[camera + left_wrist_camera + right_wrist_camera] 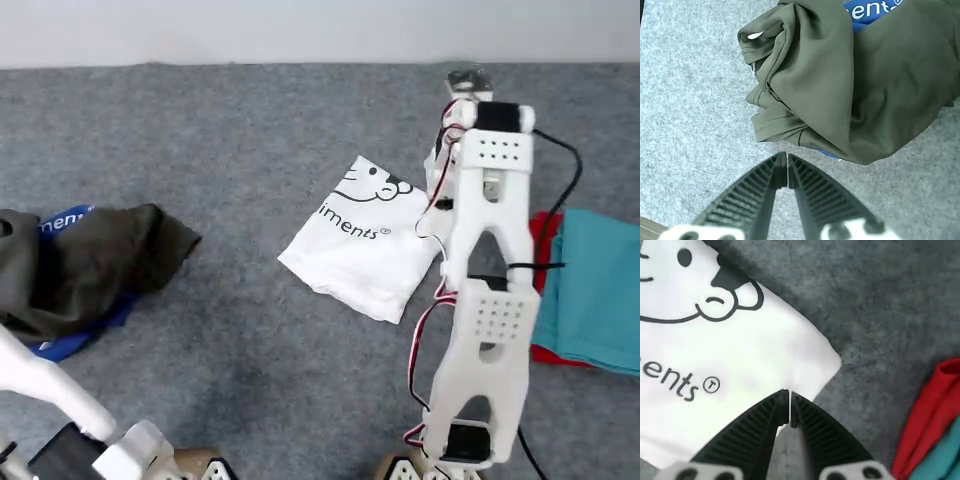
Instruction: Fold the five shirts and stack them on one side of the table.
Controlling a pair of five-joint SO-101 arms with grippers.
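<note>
A folded white shirt (360,240) with black print lies at the table's middle. My right gripper (790,397) is shut, its tips just over that white shirt's (730,355) corner nearest the stack, with nothing visible between them. A teal shirt (595,290) lies folded on a red shirt (543,235) at the right side. At the left, a crumpled olive shirt (90,260) lies over a blue shirt (70,340). My left gripper (787,160) is shut and empty, a short way off the olive shirt's (850,85) bunched edge.
The right arm (490,250) stands tall between the white shirt and the red and teal stack. The left arm (60,400) sits at the front left corner. Grey felt (230,150) covers the table; a white wall runs along the back.
</note>
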